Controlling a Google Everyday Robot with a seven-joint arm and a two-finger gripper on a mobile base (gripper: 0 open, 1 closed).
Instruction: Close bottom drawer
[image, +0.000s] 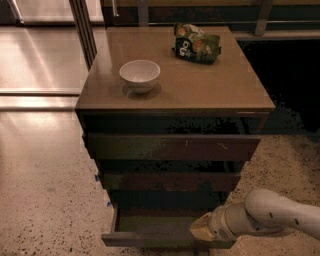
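The bottom drawer (150, 238) is the lowest of three dark brown drawers in the cabinet. It stands pulled out toward me, and its grey-brown inner tray (150, 222) shows. My gripper (200, 233) comes in from the lower right on a white arm (280, 215). Its tan tip sits at the right part of the drawer's front edge. I cannot tell whether it touches the front. The middle drawer front (170, 181) and the wide scratched top drawer front (172, 148) sit above, further in.
On the cabinet top (215, 85) stand a white bowl (140, 75) and a green snack bag (196, 44). Speckled floor (45, 200) lies to the left. A metal post (82, 25) and shiny panels stand behind on the left. Dark space lies to the right.
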